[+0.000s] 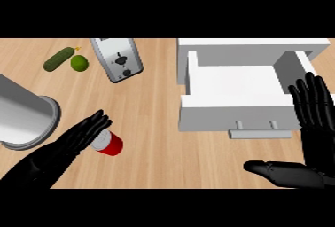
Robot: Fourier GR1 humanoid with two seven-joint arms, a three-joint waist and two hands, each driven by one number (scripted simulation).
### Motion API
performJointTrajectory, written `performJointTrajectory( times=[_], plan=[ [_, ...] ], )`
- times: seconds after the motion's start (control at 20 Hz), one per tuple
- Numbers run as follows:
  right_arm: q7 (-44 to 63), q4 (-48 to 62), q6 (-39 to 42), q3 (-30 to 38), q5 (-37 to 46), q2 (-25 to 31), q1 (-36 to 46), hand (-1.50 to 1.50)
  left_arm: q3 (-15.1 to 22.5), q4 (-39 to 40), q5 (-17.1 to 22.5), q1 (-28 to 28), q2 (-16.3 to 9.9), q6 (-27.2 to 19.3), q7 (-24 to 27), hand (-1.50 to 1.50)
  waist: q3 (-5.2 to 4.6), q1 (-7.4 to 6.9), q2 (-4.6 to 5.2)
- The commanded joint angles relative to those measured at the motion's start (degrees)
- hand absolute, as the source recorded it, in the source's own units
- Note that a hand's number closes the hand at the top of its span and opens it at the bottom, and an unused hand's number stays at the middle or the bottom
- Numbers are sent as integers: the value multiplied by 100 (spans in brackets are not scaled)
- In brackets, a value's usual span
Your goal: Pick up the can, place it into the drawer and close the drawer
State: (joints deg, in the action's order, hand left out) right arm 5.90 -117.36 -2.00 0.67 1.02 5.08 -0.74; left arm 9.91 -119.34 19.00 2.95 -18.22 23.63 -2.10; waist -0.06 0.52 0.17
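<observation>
1. One red can [109, 143], near left on the counter.
2. One white drawer [237, 91], open, far right, with one handle [259, 131] on its near face.
3. One toaster [117, 59], far left of centre.
4. One cucumber [58, 59] and one lime [79, 63], far left.
5. One grey pot [25, 116] at the left edge.
6. Two black hands: left hand [79, 137], right hand [314, 111].

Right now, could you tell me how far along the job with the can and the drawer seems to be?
Done: the white drawer already stands pulled open, nothing visible inside. In hand: the left hand, fingers straight, reaches the red can with a silver top standing on the wooden counter; no grasp yet. The right hand rests open beside the drawer. Left: lifting the can, placing it inside, closing the drawer.
</observation>
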Motion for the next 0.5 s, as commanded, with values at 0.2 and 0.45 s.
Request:
performJointTrajectory(
  times=[0.2,0.45],
  plan=[
    [614,7,-41,238,-53,79,-265,-150,-900,12,1663,369,-1227,1332,-594,-150,7,-72,-19],
    [427,-873,273,137,-247,-33,-1442,-150,-983,14,1609,663,-961,1469,-670,-150,7,-30,-27]
  ],
)
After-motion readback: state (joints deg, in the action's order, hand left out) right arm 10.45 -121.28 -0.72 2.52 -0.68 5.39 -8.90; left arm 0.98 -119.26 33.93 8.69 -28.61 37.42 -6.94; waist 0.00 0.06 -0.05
